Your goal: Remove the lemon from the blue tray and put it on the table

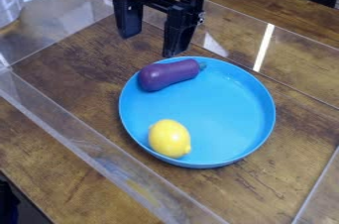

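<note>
While spread wide above the tray's far rim, jaws well apart from lemon.

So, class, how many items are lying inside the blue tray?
2. The lemon sits near the front rim of the blue tray; the purple eggplant lies at the back rim, below the tool. Nothing seems hidden.

Single camera looking down at steep angle from front, facing arm's gripper at frame top; sitting fairly near, framing blue tray centrally on table.
</note>
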Available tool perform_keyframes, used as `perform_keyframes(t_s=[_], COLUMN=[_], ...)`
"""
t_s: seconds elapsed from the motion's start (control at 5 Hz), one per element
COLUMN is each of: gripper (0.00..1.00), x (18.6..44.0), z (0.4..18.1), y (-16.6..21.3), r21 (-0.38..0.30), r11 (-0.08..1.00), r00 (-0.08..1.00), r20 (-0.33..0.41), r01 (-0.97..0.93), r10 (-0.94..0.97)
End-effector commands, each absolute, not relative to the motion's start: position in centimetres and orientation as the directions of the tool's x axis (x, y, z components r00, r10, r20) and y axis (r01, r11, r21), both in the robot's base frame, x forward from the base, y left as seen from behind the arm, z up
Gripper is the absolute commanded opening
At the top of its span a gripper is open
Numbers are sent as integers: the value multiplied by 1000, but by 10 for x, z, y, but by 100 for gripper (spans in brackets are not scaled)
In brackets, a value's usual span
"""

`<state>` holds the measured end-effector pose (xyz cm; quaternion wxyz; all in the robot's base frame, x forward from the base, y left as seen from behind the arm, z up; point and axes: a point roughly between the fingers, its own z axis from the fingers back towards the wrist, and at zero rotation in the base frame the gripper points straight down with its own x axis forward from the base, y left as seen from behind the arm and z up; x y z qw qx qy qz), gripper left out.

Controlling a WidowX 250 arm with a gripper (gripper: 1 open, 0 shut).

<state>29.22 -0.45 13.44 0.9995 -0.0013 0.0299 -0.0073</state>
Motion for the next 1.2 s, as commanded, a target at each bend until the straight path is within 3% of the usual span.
perform_keyframes(t_s=[0.0, 1.0], gripper=[100, 100], x=[291, 286], z=[128, 35], y=[-6, -33], r21=[-4, 18], r11=[1000, 908], r00=[997, 907], r20=[-72, -48], r01=[29, 419], r10=[-30, -418])
